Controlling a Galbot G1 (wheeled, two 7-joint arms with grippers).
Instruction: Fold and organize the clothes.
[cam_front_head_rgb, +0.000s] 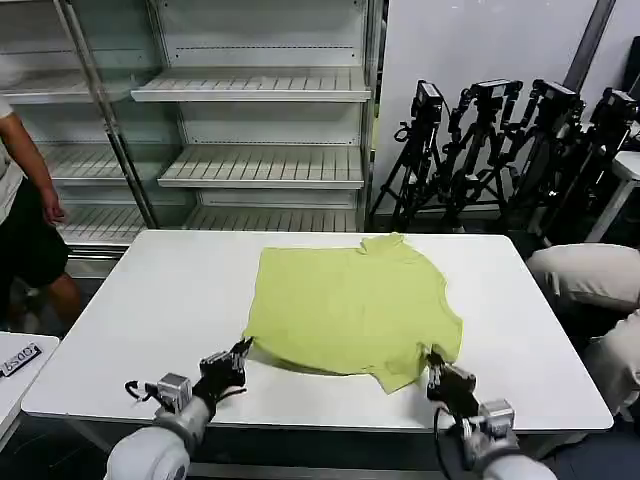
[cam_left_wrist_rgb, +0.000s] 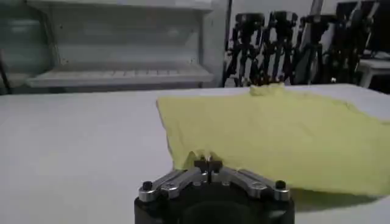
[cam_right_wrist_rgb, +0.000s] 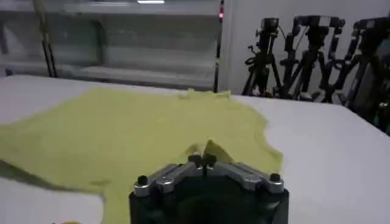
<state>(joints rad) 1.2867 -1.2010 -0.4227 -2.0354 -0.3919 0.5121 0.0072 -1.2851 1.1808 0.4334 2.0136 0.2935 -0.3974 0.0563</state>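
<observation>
While both grippers pinch the shirt (cam_front_head_rgb: 350, 305) along its near side, left gripper (cam_front_head_rgb: 238, 356) on the hem corner and right gripper (cam_front_head_rgb: 436, 362) on the shoulder (jaws clenched on fabric), thin cloth could slip free or bunch if lifted unevenly.

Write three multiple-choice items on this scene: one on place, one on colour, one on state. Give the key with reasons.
1. Where does the shirt lie?
A. on the white table
B. on a shelf
C. on the floor

2. What colour is the shirt?
A. blue
B. lime yellow-green
C. red

3. How do the left hand and right hand stand?
A. both raised high
B. both shut on the shirt's near edge
C. one parked aside

Key: 1 A, the fabric is spread on the tabletop; 2 B, plain lime throughout; 3 B, the wrist views show closed fingers pinching fabric.
</observation>
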